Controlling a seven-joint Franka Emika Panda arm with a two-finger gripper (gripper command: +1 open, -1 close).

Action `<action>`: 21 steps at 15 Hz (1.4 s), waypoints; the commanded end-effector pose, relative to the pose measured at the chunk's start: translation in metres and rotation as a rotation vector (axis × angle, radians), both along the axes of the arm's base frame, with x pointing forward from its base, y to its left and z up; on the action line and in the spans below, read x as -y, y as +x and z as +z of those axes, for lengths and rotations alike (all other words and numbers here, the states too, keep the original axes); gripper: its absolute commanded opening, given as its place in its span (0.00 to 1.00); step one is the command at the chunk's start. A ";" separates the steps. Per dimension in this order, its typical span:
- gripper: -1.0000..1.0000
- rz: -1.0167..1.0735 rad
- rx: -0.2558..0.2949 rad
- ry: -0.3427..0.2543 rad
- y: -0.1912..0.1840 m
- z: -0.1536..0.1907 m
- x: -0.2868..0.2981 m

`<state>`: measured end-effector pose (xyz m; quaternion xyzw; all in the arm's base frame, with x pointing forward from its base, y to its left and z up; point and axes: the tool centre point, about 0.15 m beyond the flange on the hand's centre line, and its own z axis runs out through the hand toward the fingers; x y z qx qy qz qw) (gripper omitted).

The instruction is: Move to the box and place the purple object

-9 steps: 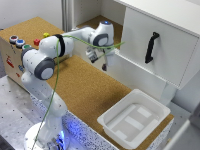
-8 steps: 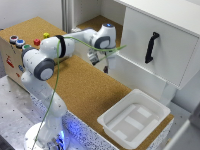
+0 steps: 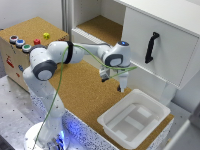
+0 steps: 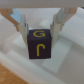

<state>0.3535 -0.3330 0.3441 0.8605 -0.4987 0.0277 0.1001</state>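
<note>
Your hand (image 4: 40, 33) holds the cube (image 4: 39, 44) between both fingers, hanging over the inside of the box (image 3: 111, 120), near its rim.

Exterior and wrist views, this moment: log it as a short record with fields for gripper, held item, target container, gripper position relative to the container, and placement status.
gripper: gripper, shut on purple cube
held item: purple cube with yellow markings, between the fingers
target container: white tub, ridged floor, on the cork surface
gripper position: gripper above the tub's inside, near its rim
placement status: not yet done; nothing visible inside the tub
</note>
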 end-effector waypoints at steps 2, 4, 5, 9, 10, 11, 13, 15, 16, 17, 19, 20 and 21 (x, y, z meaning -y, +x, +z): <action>0.00 -0.213 -0.044 0.012 -0.019 -0.027 0.094; 0.00 -0.256 -0.048 0.009 -0.018 -0.033 0.117; 0.00 -0.271 -0.048 0.010 -0.018 -0.034 0.123; 0.00 -0.304 -0.045 0.006 -0.009 -0.040 0.144; 0.00 -0.309 -0.043 0.012 -0.007 -0.043 0.147; 0.00 -0.313 -0.045 0.013 -0.006 -0.045 0.149; 1.00 -0.340 -0.053 0.018 -0.009 -0.051 0.150; 1.00 -0.353 -0.054 0.029 -0.014 -0.054 0.147; 1.00 -0.357 -0.047 0.034 -0.017 -0.053 0.144; 1.00 -0.362 -0.036 0.034 -0.019 -0.051 0.141; 1.00 -0.357 -0.006 0.042 -0.023 -0.044 0.132; 1.00 -0.350 0.014 0.040 -0.023 -0.037 0.126; 1.00 -0.341 0.056 0.007 -0.023 -0.023 0.116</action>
